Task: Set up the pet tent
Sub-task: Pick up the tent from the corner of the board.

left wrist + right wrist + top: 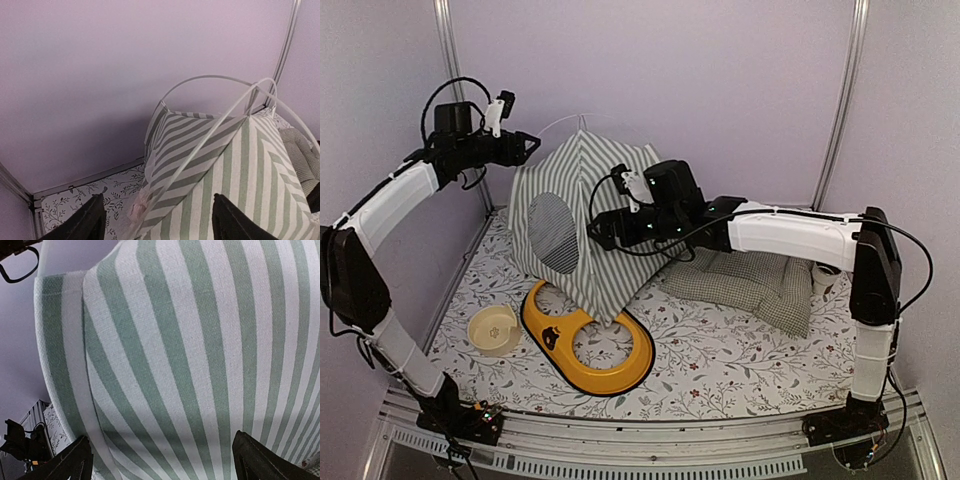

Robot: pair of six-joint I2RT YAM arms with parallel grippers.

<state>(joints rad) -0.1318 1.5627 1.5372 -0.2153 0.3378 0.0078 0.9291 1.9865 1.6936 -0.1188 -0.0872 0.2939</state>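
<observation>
Right gripper [601, 232] stood wide and empty, the striped pet tent [605, 175] just ahead of it; left gripper [527, 148], also spread, hung beside the peak. Gentle nudges seemed wisest, lest the white poles [200, 145] spring loose.

Each arm was built of white, rounded link shells joined by black joint housings, the left arm [395, 200] and the right arm [790, 235] alike. Black base blocks [470, 420] sat on a pale ribbed rail, with small coloured lights and wiring at their feet. Thin black cables [445, 95] looped off the left wrist, and another ran along the right arm's forearm and bowed out past its elbow. A small white camera mount [498, 112] stood on each black wrist, and tiny green lights [650, 225] glowed on the right one. The left gripper [525, 148] and right gripper [600, 232] were black, with dark, matte, wedge-shaped fingers [82, 222].
</observation>
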